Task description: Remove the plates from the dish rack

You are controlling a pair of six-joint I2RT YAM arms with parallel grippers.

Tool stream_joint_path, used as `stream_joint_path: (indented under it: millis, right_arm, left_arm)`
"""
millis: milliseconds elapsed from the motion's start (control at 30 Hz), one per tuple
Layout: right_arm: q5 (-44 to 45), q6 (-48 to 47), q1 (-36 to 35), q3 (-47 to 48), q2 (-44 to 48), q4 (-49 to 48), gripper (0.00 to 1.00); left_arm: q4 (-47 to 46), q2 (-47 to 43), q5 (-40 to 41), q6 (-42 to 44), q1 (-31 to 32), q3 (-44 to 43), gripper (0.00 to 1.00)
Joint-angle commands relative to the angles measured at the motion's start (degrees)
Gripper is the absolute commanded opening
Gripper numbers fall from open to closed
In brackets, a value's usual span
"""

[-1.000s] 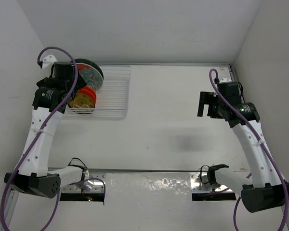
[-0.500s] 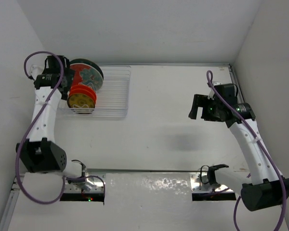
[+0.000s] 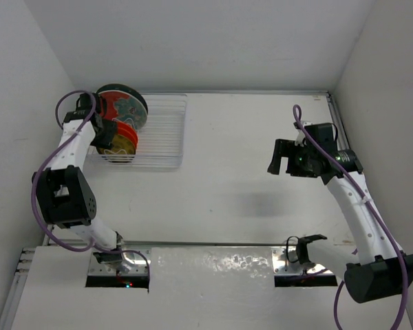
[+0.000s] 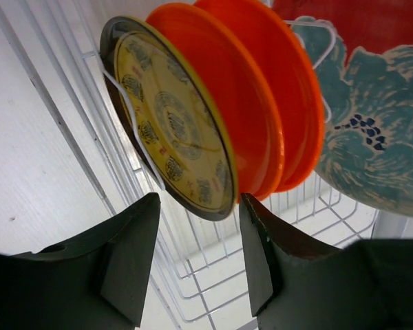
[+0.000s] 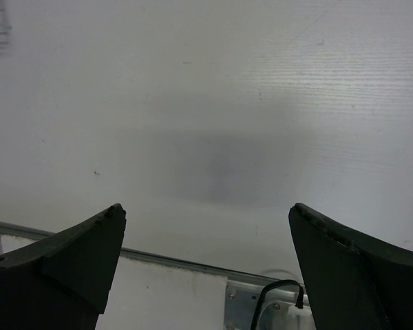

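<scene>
Trouble was likeliest at the closest plate. Your left gripper [image 4: 198, 206] had its jaws apart with the lower rim of the yellow plate [image 4: 172, 124] showing in the gap. I could not tell whether either finger [image 4: 127, 265] touched it. If you closed there, the grip would land on a thin, slanted edge, and the plate could swing or slip out as it rose. A thin wire [image 4: 139, 144] crossed the yellow plate's face, so a crooked pull might snag it and drag the rack [image 4: 213, 289] along.

Just behind, the first orange plate [image 4: 261, 117] sat very near the yellow one. A finger pushed too deep could pinch both or wedge between them. Beyond that stood a second orange plate, the red and teal plate [image 4: 358, 137], then a dark plate [image 3: 129, 90]. A knock to the front pair could tip the whole row.

All five plates stood on edge at the left end of the rack, in the far left corner of the table [image 3: 234, 179]. The yellow one was first in line ahead of your left fingertips and the others were stacked away from them. Your right gripper [image 5: 206, 213] hung over bare table near the right edge, jaws wide and holding nothing, well apart from the rack.
</scene>
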State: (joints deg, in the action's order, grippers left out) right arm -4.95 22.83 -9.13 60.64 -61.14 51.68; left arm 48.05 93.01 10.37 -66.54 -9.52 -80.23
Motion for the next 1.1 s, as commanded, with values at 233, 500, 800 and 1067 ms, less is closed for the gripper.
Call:
stream_joint_path:
  millis: [233, 500, 800, 1067]
  right_arm:
    - [-1.81, -0.51, -0.28, 1.41, -1.25, -1.49, 0.99]
    - [-2.52, -0.24, -0.54, 2.11, -3.01, -2.02, 0.99]
    - [-2.17, -0.15, -0.63, 4.22, -4.6, -2.02, 0.99]
    - [-1.64, 0.2, -0.54, 5.19, -5.83, -2.46, 0.99]
  left_arm:
    - [-10.5, -0.2, 1.14, -2.89, -1.03, 5.95, 0.42]
    - [-12.46, -0.55, 2.64, -2.63, -1.2, 5.78, 0.28]
    - [-9.56, -3.01, 4.48, 0.09, -1.2, 1.92, 0.0]
    - [-4.81, -5.71, 1.58, 9.4, -1.12, -6.78, 0.0]
